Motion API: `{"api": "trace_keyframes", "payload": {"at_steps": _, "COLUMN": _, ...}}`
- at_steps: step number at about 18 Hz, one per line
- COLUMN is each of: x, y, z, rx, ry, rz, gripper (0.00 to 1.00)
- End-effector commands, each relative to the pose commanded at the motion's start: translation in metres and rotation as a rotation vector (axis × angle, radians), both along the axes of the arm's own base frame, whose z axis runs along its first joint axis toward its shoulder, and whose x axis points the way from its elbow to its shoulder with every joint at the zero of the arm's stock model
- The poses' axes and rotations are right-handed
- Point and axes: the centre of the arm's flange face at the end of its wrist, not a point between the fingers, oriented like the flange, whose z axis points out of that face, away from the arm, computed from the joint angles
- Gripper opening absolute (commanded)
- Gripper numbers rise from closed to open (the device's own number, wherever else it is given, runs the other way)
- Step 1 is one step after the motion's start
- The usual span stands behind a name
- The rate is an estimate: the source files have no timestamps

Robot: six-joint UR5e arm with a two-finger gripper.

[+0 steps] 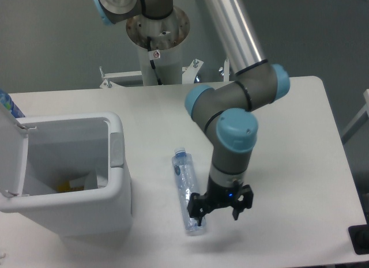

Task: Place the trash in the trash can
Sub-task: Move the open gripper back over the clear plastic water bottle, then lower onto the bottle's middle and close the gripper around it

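The trash can [63,181] is seen well off to the left of the jaws, its lid [11,158] swung back and the inside laid open; something white and a scrap of yellow are glimpsed at the bottom, though what they are cannot be told. Between the bin and the jaws, the bottle [188,192] is laid flat on the white table [300,164], cap pointed away from the camera, its near end just at the left finger. Over that near end the gripper [218,206] is held low, jaws spread wide and nothing gripped between them; the left finger is seen overlapping the bottle's edge, but contact cannot be confirmed. Above the jaws, the arm's blue-capped wrist [235,131] is bent over them, and the blue light is lit.
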Motion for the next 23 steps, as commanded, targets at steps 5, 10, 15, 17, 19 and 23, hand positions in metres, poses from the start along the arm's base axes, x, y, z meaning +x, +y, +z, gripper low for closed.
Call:
{"api": "trace_keyframes", "payload": {"at_steps": 5, "x": 0.010, "y": 0.003, "z": -0.016, "rx": -0.022, "ry": -0.013, "rz": -0.012, "gripper": 1.00}}
{"api": "trace_keyframes", "payload": {"at_steps": 10, "x": 0.013, "y": 0.002, "z": -0.029, "rx": -0.047, "ry": -0.016, "rz": -0.014, "gripper": 1.00}}
{"api": "trace_keyframes", "payload": {"at_steps": 15, "x": 0.017, "y": 0.004, "z": -0.046, "rx": -0.075, "ry": -0.017, "rz": -0.017, "gripper": 1.00}}
{"api": "trace_keyframes", "payload": {"at_steps": 17, "x": 0.017, "y": 0.004, "z": -0.048, "rx": -0.077, "ry": -0.017, "rz": -0.016, "gripper": 1.00}}
{"api": "trace_keyframes", "payload": {"at_steps": 19, "x": 0.017, "y": 0.004, "z": -0.050, "rx": -0.081, "ry": -0.016, "rz": -0.013, "gripper": 1.00}}
{"api": "trace_keyframes", "payload": {"at_steps": 23, "x": 0.016, "y": 0.002, "z": -0.053, "rx": -0.103, "ry": -0.001, "rz": -0.010, "gripper": 0.88}}
